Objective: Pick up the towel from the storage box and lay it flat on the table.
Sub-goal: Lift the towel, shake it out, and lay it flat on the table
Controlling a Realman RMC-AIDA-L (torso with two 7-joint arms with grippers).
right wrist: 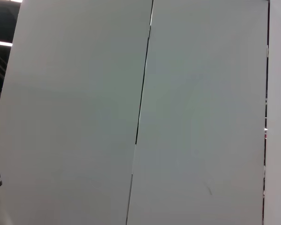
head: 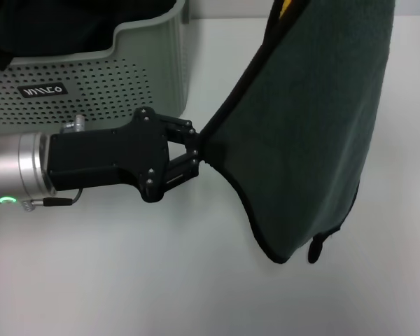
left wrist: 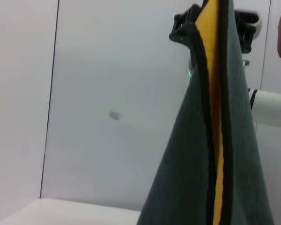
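Note:
The dark green towel (head: 315,140) hangs in the air over the table (head: 126,280), to the right of the storage box (head: 126,77). Its top runs out of the head view. A black loop (head: 313,248) dangles at its lowest corner, just above the tabletop. My left gripper (head: 196,149) reaches in from the left and is shut on the towel's black-bound side edge, pulling it outward. In the left wrist view the towel (left wrist: 187,178) shows its orange-yellow reverse (left wrist: 216,103), and my right gripper (left wrist: 214,21) is shut on its top edge.
The storage box stands at the back left, with a black label (head: 43,90) on its wall and plain black fabric (head: 56,28) inside. White tabletop stretches in front of and below the hanging towel. The right wrist view shows mostly wall panels.

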